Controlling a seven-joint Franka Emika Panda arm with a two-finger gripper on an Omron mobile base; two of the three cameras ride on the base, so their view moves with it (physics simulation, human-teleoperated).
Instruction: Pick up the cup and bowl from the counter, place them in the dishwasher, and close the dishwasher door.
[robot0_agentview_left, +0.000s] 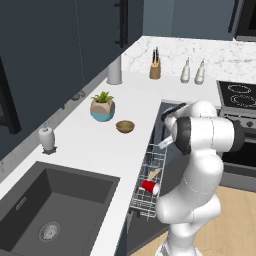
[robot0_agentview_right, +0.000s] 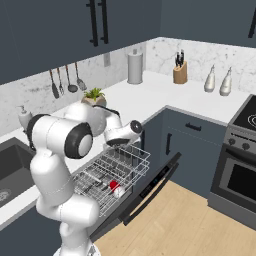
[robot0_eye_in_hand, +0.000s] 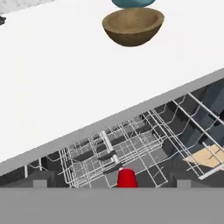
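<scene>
Cup: one, red, lay on its side in the pulled-out wire rack of the dishwasher
Bowl: one, tan, stood on the counter near the plant pot
Dishwasher door: dropped open
Gripper: one, above the rack; finger spacing could not be told
Bottles: two white, at the far wall

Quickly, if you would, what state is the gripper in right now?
Gripper: open or shut cannot be told; it hangs over the dishwasher rack.
</scene>
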